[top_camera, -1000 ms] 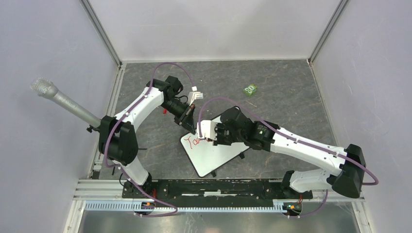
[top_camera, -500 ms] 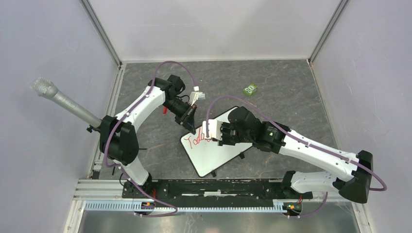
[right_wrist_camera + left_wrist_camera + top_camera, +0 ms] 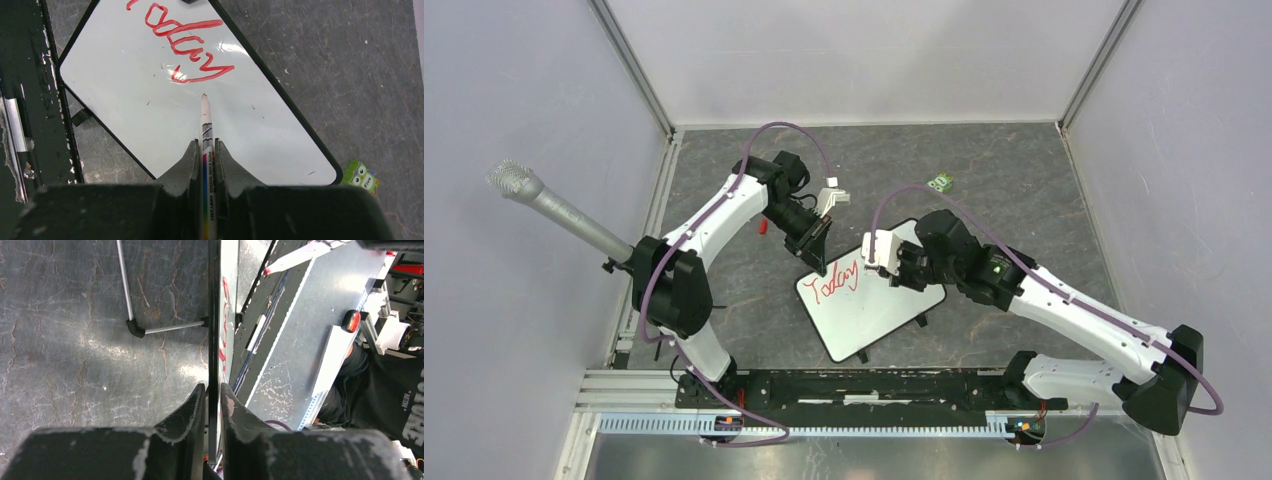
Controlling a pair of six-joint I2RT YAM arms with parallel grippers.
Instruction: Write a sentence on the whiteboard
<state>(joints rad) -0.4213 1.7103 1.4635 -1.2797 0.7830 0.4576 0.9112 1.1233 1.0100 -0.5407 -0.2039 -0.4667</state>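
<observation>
While your left gripper (image 3: 818, 256) pinches the whiteboard (image 3: 879, 310) by its thin dark rim at the far-left corner, fingers drawn narrow with one on each face, your right gripper (image 3: 892, 272) hovers over the board's far side. It is clamped on a red-and-white marker (image 3: 205, 120) that points out past the fingertips. The whiteboard rests on the dark stone-patterned table (image 3: 1024, 200), midway between the two arms, turned so its long axis runs from near-left to far-right. The sentence (image 3: 834, 283) so far is one red handwritten word, "Today", slanting along the far long edge from the left corner. From the right wrist camera, the marker tip sits just beyond the tail of the last letter, over bare white; whether it touches the surface cannot be told. Unwritten board lies to the right of the word along the long axis, and toward the near edge below it. The next word therefore probably calls for a short shift of the tip rightward, away from the left gripper. Your right arm carries the pen and is nearer that open space; the left only steadies the board.
</observation>
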